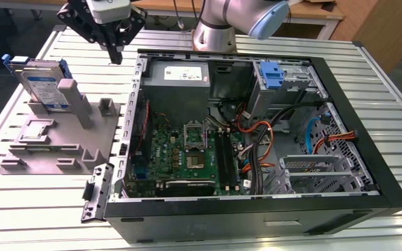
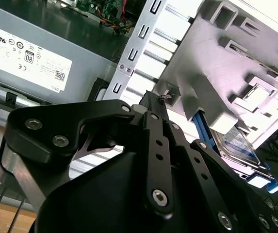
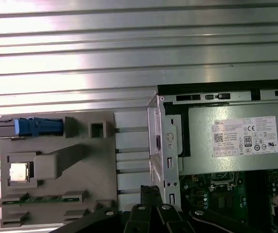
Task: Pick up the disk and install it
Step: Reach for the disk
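The black claw (image 1: 115,58), clenched empty, hangs near the grey plastic stand (image 1: 54,151) propping the silver-grey blue-framed disk (image 1: 44,83), probably stiff, fragile, best gripped by its edges.

A white label (image 3: 248,137) of small print, round marks and a square code stood on the grey power supply (image 3: 202,160), seen in both wrist views. The disk (image 1: 37,70) bore a white and blue label (image 1: 47,86); its print could not be read.

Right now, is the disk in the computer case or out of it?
Out. The disk stands on edge in the grey fixture beside the open case, gripper not touching.
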Controlling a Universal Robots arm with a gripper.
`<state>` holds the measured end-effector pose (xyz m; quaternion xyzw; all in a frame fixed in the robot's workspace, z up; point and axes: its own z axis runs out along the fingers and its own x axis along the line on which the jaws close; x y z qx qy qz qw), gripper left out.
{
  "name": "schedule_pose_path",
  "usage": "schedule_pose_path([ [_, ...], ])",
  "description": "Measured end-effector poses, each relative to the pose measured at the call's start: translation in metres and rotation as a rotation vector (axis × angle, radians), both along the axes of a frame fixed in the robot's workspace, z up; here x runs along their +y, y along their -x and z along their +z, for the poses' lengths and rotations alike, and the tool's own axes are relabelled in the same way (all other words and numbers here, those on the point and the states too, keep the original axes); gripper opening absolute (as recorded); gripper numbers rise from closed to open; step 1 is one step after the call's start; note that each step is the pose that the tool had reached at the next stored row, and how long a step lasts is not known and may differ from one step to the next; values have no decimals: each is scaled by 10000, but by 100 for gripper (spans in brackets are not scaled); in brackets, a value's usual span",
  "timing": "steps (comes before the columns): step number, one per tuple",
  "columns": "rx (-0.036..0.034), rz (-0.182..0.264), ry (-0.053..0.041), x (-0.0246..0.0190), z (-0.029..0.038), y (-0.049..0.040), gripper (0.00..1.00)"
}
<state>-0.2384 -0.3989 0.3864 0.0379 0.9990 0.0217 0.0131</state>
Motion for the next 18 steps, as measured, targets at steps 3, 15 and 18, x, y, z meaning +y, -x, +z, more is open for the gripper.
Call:
schedule_pose_path([
  [3,1,0,0,0,-2,26,10],
  [15,0,0,0,0,-9,97,10],
  [18,1,0,0,0,-11,112,10],
])
